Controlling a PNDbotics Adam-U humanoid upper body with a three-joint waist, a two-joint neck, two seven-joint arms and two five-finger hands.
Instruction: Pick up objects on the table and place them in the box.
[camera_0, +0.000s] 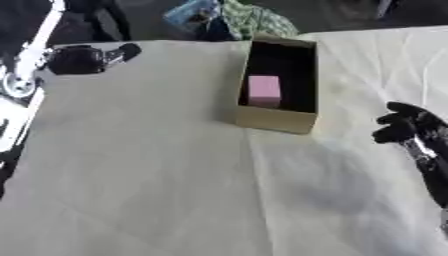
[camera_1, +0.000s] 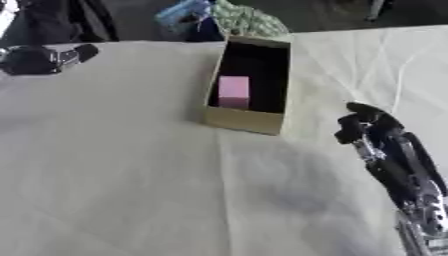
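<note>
An open cardboard box (camera_0: 273, 120) with a dark inside stands upright at the table's far middle. A pink block (camera_0: 263, 91) lies inside it near the front wall. My right hand (camera_1: 360, 123) hovers to the right of the box, a little nearer than its front corner, black fingers curled with nothing in them. My left hand (camera_0: 80, 59) shows as a dark shape at the far left corner of the table, well away from the box. No other loose object shows on the cloth.
A cream cloth (camera_0: 157, 165) covers the table. Blue and green items (camera_0: 236, 17) lie beyond the far edge behind the box. A thin pale cable (camera_1: 404, 70) runs over the cloth at the right. My left arm (camera_0: 22, 75) lines the left edge.
</note>
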